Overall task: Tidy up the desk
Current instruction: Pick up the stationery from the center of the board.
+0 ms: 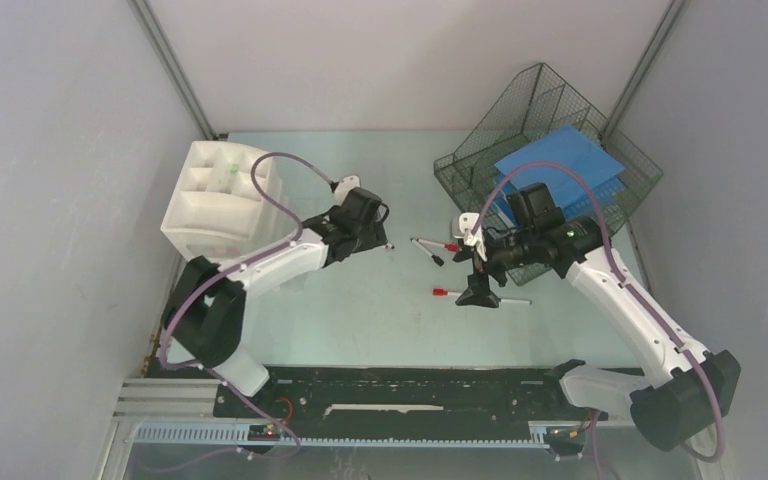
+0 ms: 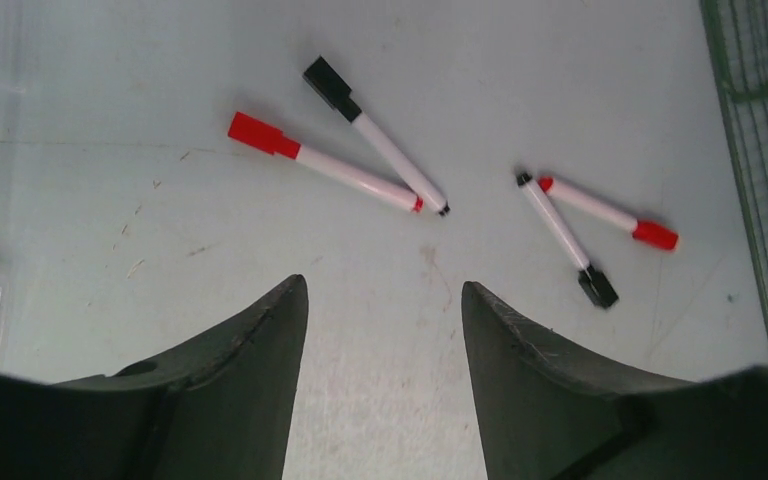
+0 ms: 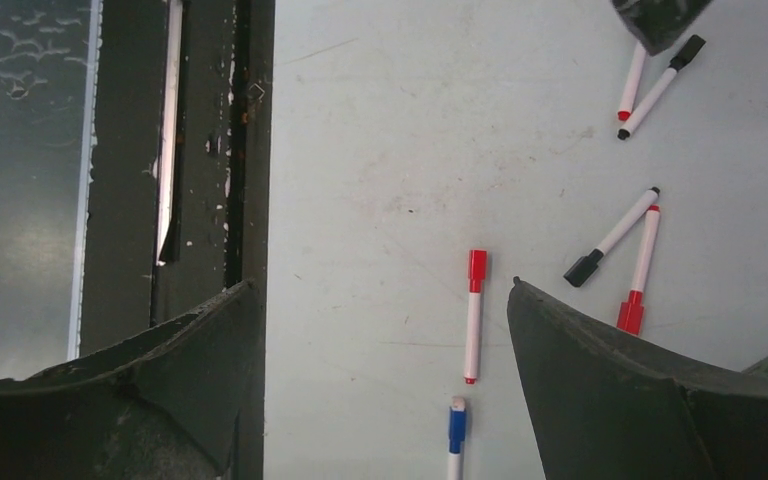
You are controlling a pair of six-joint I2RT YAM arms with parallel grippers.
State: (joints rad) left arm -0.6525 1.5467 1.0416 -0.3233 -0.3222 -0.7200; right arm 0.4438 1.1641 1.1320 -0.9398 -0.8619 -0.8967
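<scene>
Fingers (image 2: 260, 350) of our left gripper (image 2: 382, 290) stand apart, holding nothing. Our right gripper (image 3: 380, 290) gapes wide too. Under both lies the green desk (image 1: 360, 320), with pens loose on it. A red-capped pen (image 2: 325, 165) lies slantwise just ahead of our left fingers, probably nearer that arm.

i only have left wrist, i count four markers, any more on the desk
Observer: Yes, a fifth: a red marker lies alone under the open right gripper.
Operator: thats the lot then
Observer: No, a blue-capped marker lies almost in line just past its tip.
Operator: i see mesh on my right, anything in it
Observer: A flat blue thing sits in that tray.
</scene>
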